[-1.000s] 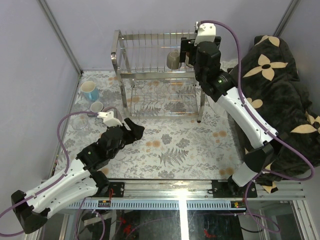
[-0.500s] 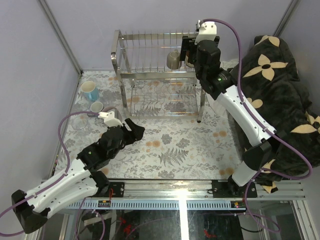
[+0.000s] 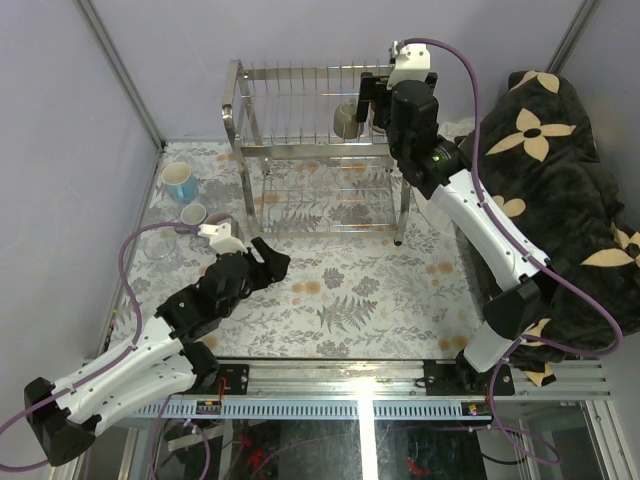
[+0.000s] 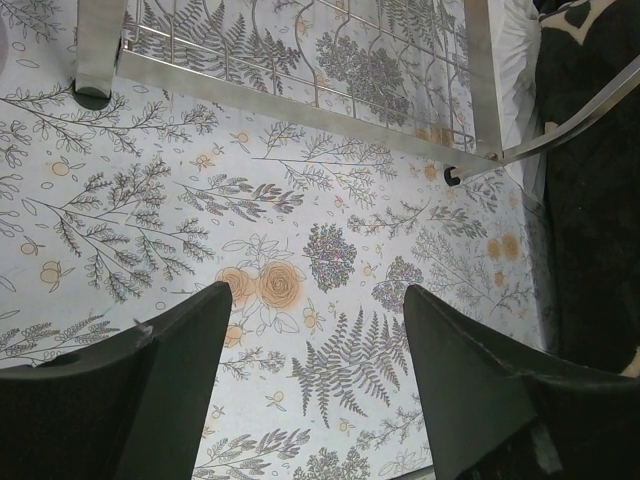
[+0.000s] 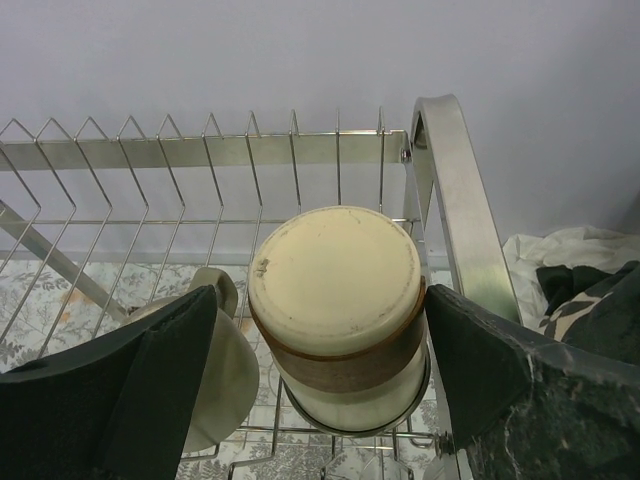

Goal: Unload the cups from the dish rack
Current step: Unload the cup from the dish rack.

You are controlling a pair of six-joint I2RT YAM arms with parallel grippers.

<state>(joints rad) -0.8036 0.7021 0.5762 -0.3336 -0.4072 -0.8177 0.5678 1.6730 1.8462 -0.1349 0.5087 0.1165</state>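
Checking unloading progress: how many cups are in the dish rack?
2. A brown-and-cream cup, upside down on the dish rack's upper tier between the right gripper's fingers, and an olive-grey mug just left of it. The arm may hide others.

The desk wears a pale cloth printed with ferns and orange flowers. The chrome dish rack stands on its feet at the far side. Along the left edge sit a light blue mug, a small grey-blue cup just in front of it, and a clear glass nearer still.
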